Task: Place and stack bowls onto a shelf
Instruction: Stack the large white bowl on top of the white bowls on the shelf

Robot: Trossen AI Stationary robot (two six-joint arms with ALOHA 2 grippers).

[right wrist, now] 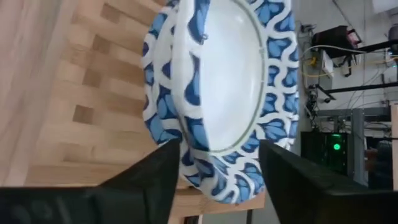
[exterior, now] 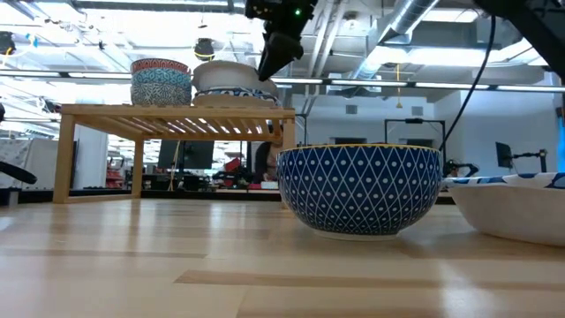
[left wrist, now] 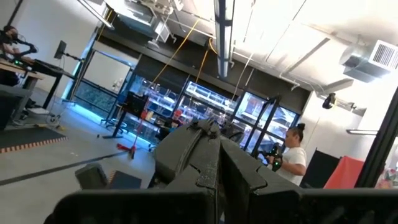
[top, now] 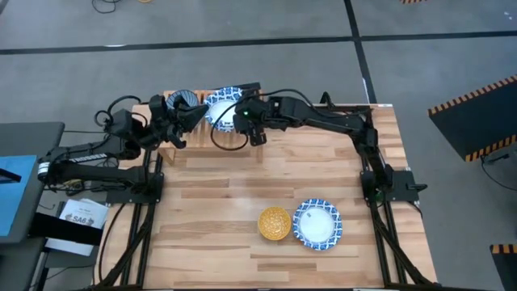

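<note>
While the right arm reached across the far edge of the tabletop (top: 323,170), its right claw (top: 242,121) sat over the shelf (exterior: 177,113) with fingers spread wide. Between those fingers (right wrist: 155,168), seen from the right wrist, lay the rim of a wide blue-and-white bowl (right wrist: 217,81) nested on another of the same pattern; the fingers flanked the rim, and no pinch showed. That stack (top: 224,105) stood on the slatted shelf top toward its right end, as seen from above.

Beside it on the shelf, toward the left, stood a second stack of smaller bowls (exterior: 161,81), a red-rimmed one uppermost over a blue patterned one in the low view.

Left claw (top: 179,121) hung at the left end of the shelf, near the small-bowl stack, fingers pressed together and holding nothing. Its wrist camera looked out into the room, where a person (left wrist: 291,155) stood in the distance.

Near the front of the tabletop, well apart from the shelf, two bowls sat just beside each other: a yellow bowl (top: 275,223), its outside blue with a white lattice, and a wide blue-and-white bowl with a white centre (top: 317,224) to its right.
</note>
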